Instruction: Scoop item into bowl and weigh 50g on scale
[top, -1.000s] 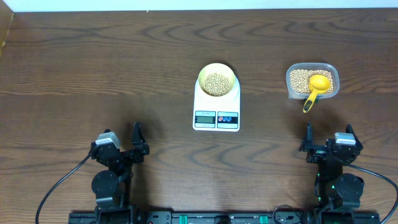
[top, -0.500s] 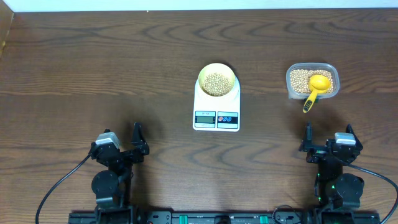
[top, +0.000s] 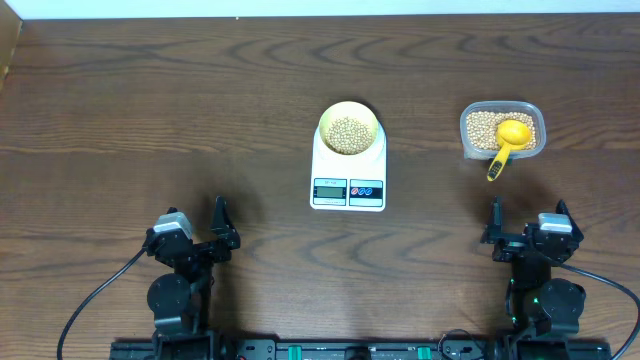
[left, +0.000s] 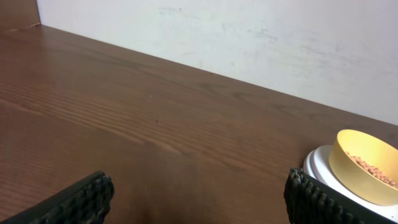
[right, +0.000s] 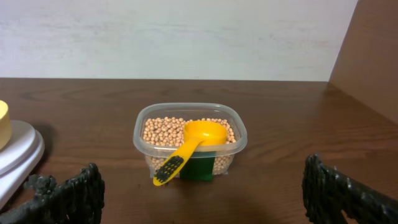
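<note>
The pale-yellow bowl (top: 348, 130) sits on the white scale (top: 348, 186) at the table's middle, with tan beans (top: 348, 134) in it. It shows at the right edge of the left wrist view (left: 364, 165). A clear tub (top: 502, 130) of beans at the right holds a yellow scoop (top: 505, 143) resting across it, handle over the near rim; the tub (right: 189, 140) and scoop (right: 186, 149) show in the right wrist view. My left gripper (top: 215, 232) is open and empty near the front left. My right gripper (top: 525, 228) is open and empty near the front right, facing the tub.
The table's far edge meets a white wall (left: 249, 37). A brown panel (right: 373, 56) stands at the right of the right wrist view. Cables (top: 90, 300) run from both grippers' wrists out to the sides.
</note>
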